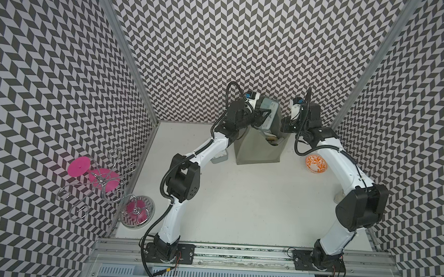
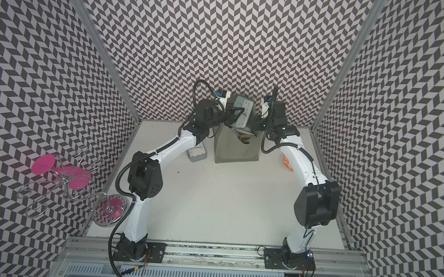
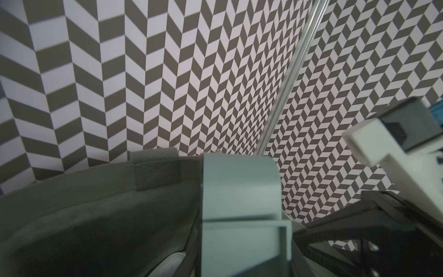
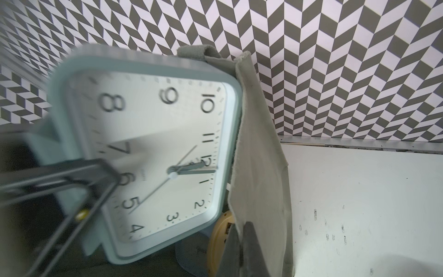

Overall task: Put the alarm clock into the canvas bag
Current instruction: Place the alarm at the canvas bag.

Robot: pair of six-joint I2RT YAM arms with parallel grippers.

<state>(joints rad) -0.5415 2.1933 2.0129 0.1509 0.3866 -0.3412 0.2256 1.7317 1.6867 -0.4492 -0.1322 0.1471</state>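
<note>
White table [image 1: 238, 197], small dark marks [image 4: 335, 227] on surface in right wrist view. Black-and-white chevron walls [image 1: 221, 40] on three sides. Metal rail [image 1: 235, 252] along near edge, vent grille [image 1: 208, 275] below it.

Orange-and-white patterned bowl [image 1: 316, 163] upright on table, far right side.

Grey box [image 2: 196, 153] flat on table, far left of centre, pale face up.

Wire stand [image 1: 101, 182] at left wall, curled loops, pink discs [image 1: 79, 169] on it. Round glass dish [image 1: 137, 211] at its foot, near left table corner, pink showing through the glass.
</note>
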